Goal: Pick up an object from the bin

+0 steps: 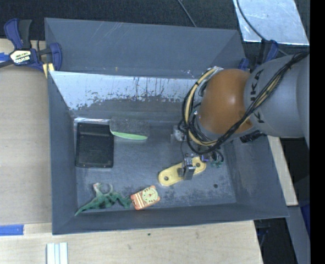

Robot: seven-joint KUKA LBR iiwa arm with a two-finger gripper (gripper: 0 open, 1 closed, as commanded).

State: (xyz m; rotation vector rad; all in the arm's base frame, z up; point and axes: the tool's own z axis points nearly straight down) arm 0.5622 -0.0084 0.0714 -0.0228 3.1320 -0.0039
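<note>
The gripper [189,168] is low over the floor of the grey metal bin [63,164], right of centre, its tip at the right end of a flat yellow piece [170,176] with rounded ends. Whether the gripper is apart or closed on the piece cannot be told, as the wrist above hides its working end. The yellow piece lies slightly tilted on the bin floor, its left end free and its right end under the gripper.

Above the gripper, yellow and black cables [193,126] loop round the arm's rounded orange cover [224,102], and the grey arm runs off to the right.

Just left of and below the yellow piece, near the front wall, lies a small orange-and-cream toy clock [145,197]. Beside it to the left sprawls a green toy lizard [103,202], with a pale ring-shaped part at its upper end. Well apart, toward the back left of the floor, a black rectangular block [94,144] lies flat. A pale green strip [128,136] lies just to its right, near the back wall.
</note>
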